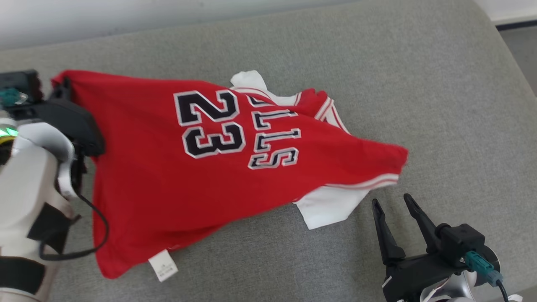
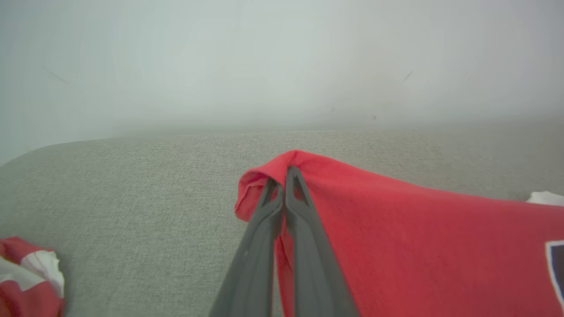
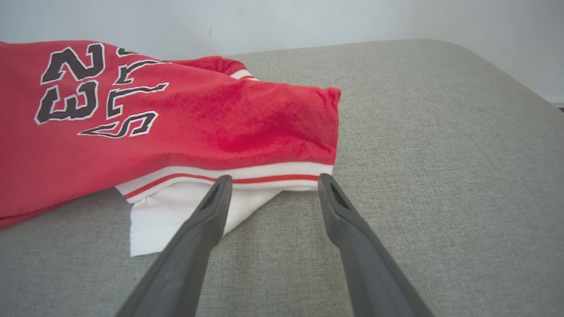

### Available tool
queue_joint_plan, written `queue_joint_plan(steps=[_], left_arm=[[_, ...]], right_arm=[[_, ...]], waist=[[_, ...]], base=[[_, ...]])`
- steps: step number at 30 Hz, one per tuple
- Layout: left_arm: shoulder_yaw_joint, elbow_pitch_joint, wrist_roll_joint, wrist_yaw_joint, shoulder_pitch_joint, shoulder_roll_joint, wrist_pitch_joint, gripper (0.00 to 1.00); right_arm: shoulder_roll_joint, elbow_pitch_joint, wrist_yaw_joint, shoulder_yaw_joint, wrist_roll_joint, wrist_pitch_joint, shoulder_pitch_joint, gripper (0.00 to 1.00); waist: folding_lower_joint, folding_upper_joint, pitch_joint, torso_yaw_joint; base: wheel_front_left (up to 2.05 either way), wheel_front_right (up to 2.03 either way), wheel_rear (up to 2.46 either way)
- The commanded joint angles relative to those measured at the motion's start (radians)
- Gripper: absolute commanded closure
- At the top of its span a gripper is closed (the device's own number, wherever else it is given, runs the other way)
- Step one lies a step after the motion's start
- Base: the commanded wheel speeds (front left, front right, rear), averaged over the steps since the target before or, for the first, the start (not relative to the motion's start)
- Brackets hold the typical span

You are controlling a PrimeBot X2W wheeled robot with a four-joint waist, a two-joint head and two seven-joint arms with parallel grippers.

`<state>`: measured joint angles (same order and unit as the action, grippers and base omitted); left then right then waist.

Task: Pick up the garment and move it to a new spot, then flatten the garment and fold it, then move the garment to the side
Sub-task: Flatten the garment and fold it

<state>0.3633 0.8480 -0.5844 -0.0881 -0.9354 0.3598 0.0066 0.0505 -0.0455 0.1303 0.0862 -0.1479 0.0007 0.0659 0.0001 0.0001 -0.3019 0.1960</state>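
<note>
Left gripper (image 2: 284, 176) was clamped on the jersey (image 1: 168, 176) corner; right gripper (image 3: 274, 182) stood wide, just beside its hem.

Garment (image 1: 168, 167) folds hide part of its lettering (image 1: 272, 138).

A red jersey (image 1: 168, 176) lies rumpled on the grey fabric cushion (image 1: 398, 63).

1. Soft, even, bright light falls across all views, with no glare. The jersey (image 1: 168, 176) casts only a faint shadow on the grey cushion (image 1: 419, 105).
2. Head view: the jersey's right tip is smeared by motion blur.
3. Left wrist view: hazy and washed out, and the wall (image 2: 282, 57) is a featureless fog.
4. Right wrist view: sharp, with the cushion's far edge bowed by the wide-angle lens.
</note>
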Motion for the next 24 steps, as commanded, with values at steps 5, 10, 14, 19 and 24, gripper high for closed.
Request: queue_joint_plan(steps=[5, 10, 14, 19, 24], left_arm=[[-0.008, 0.032, 0.028, -0.009, -0.059, 0.053, -0.054, 1.00], [-0.001, 0.053, 0.048, -0.017, -0.088, 0.064, -0.123, 1.00], [0.009, 0.064, 0.062, -0.019, -0.092, 0.039, -0.183, 0.00], [0.021, 0.069, 0.056, 0.014, -0.062, 0.017, -0.232, 0.00], [0.014, 0.034, 0.029, 0.072, -0.006, 0.002, -0.259, 0.00]], right_arm=[[0.000, 0.002, 0.001, 0.020, -0.001, -0.006, 0.018, 0.00], [0.000, -0.003, 0.001, 0.029, -0.004, -0.009, 0.034, 0.00], [0.000, -0.008, 0.001, 0.028, -0.005, -0.011, 0.034, 0.00], [0.000, -0.018, 0.001, 0.023, -0.010, -0.015, 0.040, 0.00], [0.000, -0.028, 0.001, 0.005, -0.008, -0.016, 0.030, 0.00]], waist=[[-0.0001, -0.0001, -0.064, 0.042], [-0.0001, -0.0001, -0.073, 0.045], [-0.0001, -0.0001, -0.065, 0.030], [-0.0001, -0.0001, -0.032, -0.004], [-0.0001, -0.0001, 0.018, -0.054]], base=[[0.00, 0.00, 0.00], [0.00, 0.00, 0.00], [0.00, 0.00, 0.00], [0.00, 0.00, 0.00], [0.00, 0.00, 0.00]])
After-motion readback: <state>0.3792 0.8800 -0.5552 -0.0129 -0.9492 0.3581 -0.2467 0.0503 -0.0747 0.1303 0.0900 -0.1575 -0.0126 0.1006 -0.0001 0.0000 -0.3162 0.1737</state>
